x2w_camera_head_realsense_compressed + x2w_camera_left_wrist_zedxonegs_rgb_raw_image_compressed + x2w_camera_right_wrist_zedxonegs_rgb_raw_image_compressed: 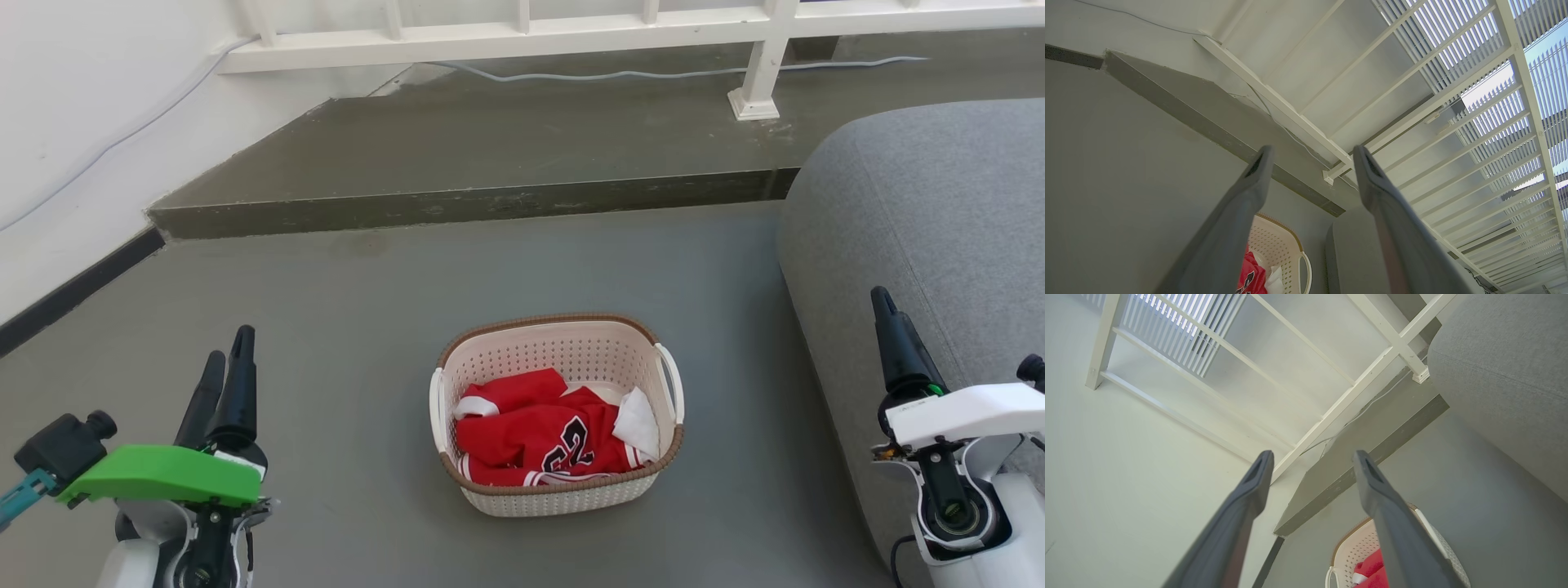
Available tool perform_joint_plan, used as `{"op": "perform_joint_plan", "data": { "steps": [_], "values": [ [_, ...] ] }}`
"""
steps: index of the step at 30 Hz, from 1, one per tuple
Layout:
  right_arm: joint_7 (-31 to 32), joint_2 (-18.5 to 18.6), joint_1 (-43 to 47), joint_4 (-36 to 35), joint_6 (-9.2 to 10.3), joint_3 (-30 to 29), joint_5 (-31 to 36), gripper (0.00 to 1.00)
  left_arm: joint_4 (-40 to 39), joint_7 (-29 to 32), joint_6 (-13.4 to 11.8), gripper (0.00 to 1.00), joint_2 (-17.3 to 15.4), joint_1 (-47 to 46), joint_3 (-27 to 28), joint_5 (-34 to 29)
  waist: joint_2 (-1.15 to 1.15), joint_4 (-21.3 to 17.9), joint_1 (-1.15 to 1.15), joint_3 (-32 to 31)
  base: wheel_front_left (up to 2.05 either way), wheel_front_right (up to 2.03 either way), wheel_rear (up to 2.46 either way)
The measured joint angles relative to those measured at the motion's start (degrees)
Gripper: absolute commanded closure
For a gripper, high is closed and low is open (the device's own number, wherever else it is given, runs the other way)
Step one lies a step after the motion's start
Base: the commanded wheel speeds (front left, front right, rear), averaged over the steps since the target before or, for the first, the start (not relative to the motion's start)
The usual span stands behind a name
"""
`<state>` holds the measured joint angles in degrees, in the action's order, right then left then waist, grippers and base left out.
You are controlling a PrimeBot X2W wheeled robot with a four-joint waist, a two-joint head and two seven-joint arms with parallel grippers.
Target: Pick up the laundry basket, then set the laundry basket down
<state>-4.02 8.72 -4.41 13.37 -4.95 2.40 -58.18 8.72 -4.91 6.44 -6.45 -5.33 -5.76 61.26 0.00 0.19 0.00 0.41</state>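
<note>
One basket (563, 500) sits upright on the floor (326, 327), two handles (671, 377) left and right, long axis seemingly crosswise; one red jersey (522, 437) inside. Left pincer (229, 349) and right pincer (1310, 456) both spread

Bright, even daylight is admitted through the slats (1453, 41) behind the railing (506, 34); glare is noted there. Shadows below the railing are faint. Wrist-view foregrounds are blurred.

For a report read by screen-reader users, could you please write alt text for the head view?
A small cream-white perforated plastic laundry basket with a brown rim band sits on the grey floor, holding a red jersey and white cloth. The left gripper and right gripper hover at the lower corners, clear of it; a grey fabric sofa stands at right.
</note>
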Motion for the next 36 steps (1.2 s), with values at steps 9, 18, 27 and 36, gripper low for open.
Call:
{"op": "perform_joint_plan", "data": {
  "steps": [9, 18, 27, 36],
  "values": [
    [-1.4, 0.6, -1.1, -1.1, 1.03, 1.8, 7.6, 0.0, -1.2, -1.3, -0.9, 0.0, -0.6, -0.1, -2.1, -9.1, 0.0, 0.0, 0.0, 0.0, 0.0, 0.0, 0.0],
    [-3.0, 1.3, -1.1, -1.6, 2.1, 4.0, 15.9, 0.0, -1.6, -2.8, -2.6, 0.0, -0.8, -0.1, -4.0, -17.3, 0.0, 0.0, 0.0, 0.0, 0.0, 0.0, 0.0],
    [-4.4, 1.4, -1.1, -1.4, 3.1, 5.8, 21.6, 0.0, -1.7, -4.2, -4.1, 0.0, -0.4, -0.1, -5.0, -23.2, 0.0, 0.0, 0.0, 0.0, 0.0, 0.0, 0.0],
    [-6.1, 1.6, -1.1, -1.0, 3.85, 7.3, 27.8, 0.0, -1.4, -5.6, -5.5, 0.0, 0.2, 0.1, -5.9, -28.9, 0.0, 0.1, 0.0, -0.1, 0.0, 0.0, 0.0]
  ]
}}
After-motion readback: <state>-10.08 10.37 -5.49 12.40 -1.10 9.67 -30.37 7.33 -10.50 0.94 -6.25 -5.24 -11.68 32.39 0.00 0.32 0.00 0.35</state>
